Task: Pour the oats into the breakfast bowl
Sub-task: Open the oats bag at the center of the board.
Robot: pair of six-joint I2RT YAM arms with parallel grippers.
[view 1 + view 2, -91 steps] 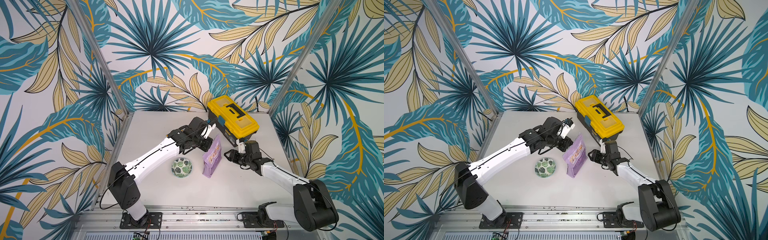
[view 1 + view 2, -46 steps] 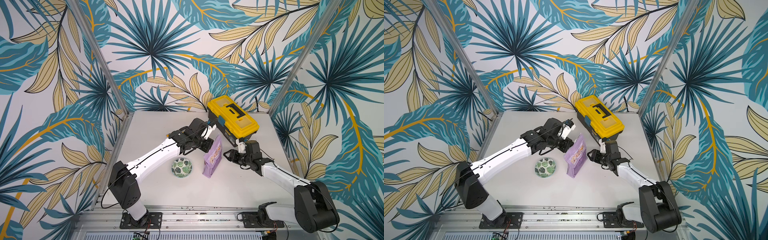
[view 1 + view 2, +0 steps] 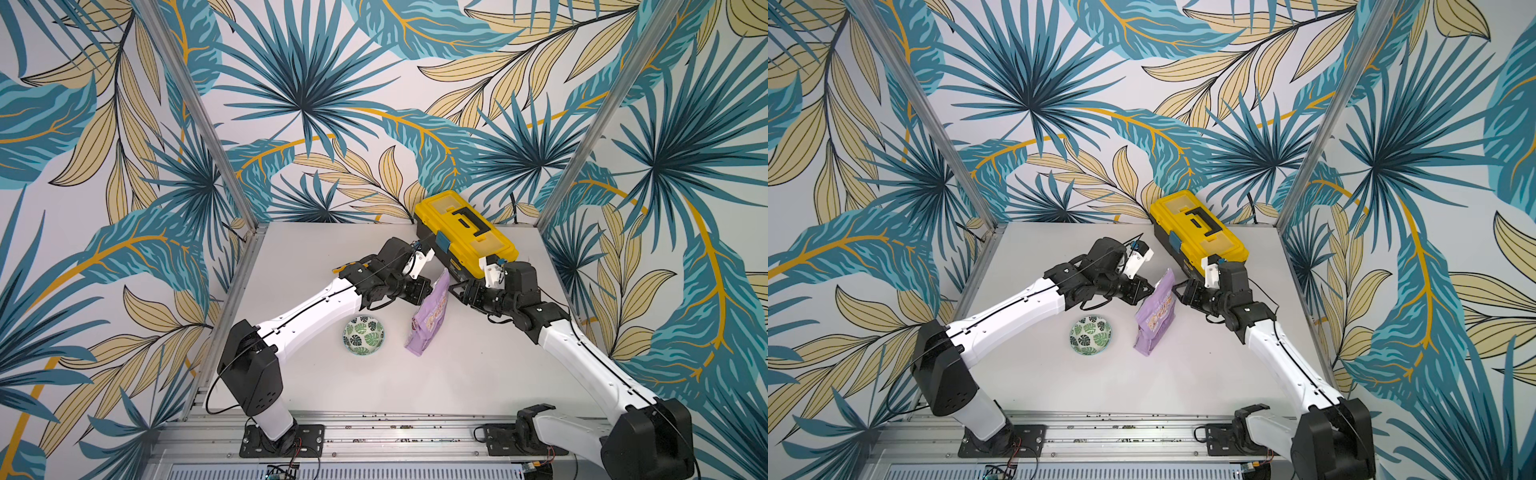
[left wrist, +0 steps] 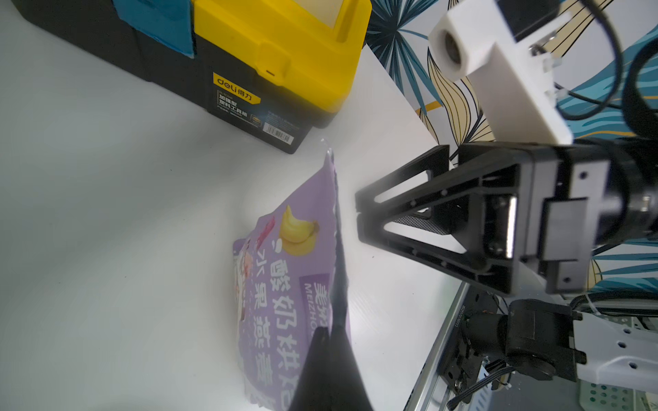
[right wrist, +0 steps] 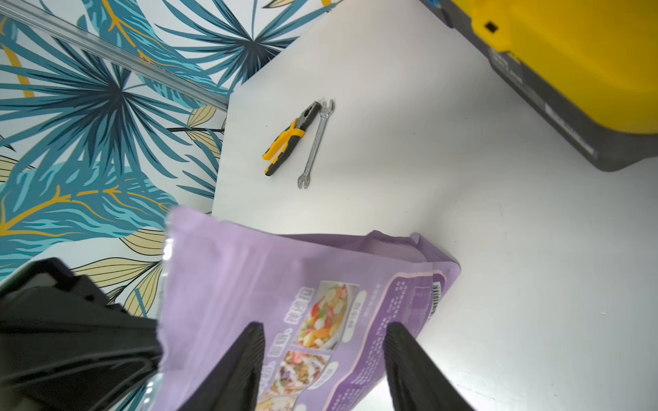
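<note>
Now: pouch pinched at its edge, bowl waiting alongside

Broadly, the white table [image 3: 478, 374] carries a yellow and black toolbox [image 3: 465, 232] at its back, lid down. In front of the toolbox the lilac pouch [image 3: 430, 320] stands on its base, leaning, between the two arms' ends in both top views. The left gripper [image 4: 330, 332] is clamped together on the pouch's upper side seam. The right gripper [image 5: 322, 327] has its fingers [image 5: 254, 356] well apart, facing the pouch's printed back; I cannot tell whether they touch it. The oats cannot be seen. The breakfast bowl [image 3: 363, 335] sits upright on the table near the pouch, on the left arm's side and apart from it, its leaf pattern showing. Smallest, the yellow-handled pliers [image 5: 290, 137] and a steel wrench [image 5: 317, 142] lie just beside each other behind the left arm.
</note>
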